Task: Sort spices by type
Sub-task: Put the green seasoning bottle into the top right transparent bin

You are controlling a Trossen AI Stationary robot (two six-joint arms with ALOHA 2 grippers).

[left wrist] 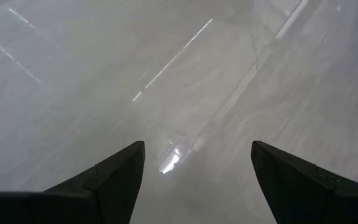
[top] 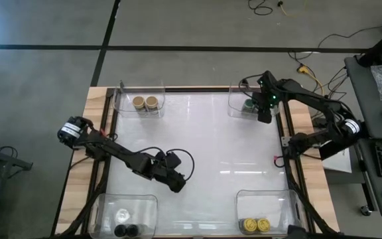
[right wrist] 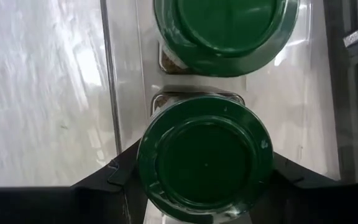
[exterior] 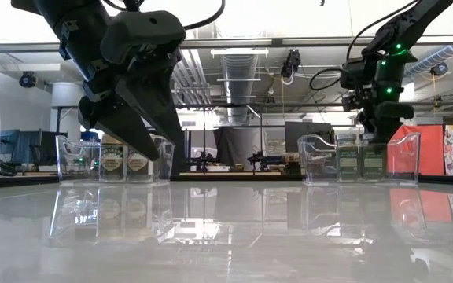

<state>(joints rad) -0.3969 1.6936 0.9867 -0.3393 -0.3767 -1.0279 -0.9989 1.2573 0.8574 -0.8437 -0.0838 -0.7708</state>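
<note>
Green-lidded spice jar [right wrist: 205,158] | small, rigid, probably light, smooth-sided | right claw [right wrist: 204,180] clasped it below the lid | left claw [left wrist: 194,180] wide, empty.

My table [top: 197,143] has a glossy white top with wooden side strips. Four clear tubs [top: 139,99] sit at its corners.

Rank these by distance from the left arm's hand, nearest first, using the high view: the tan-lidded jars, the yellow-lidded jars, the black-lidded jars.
From the left hand, open over the table's middle:
1. Black-lidded jars, near-left corner tub.
2. Yellow-lidded jars, near-right corner tub.
3. Tan-lidded jars, far-left corner tub.
The last two are fairly close, so that order is less certain.
</note>
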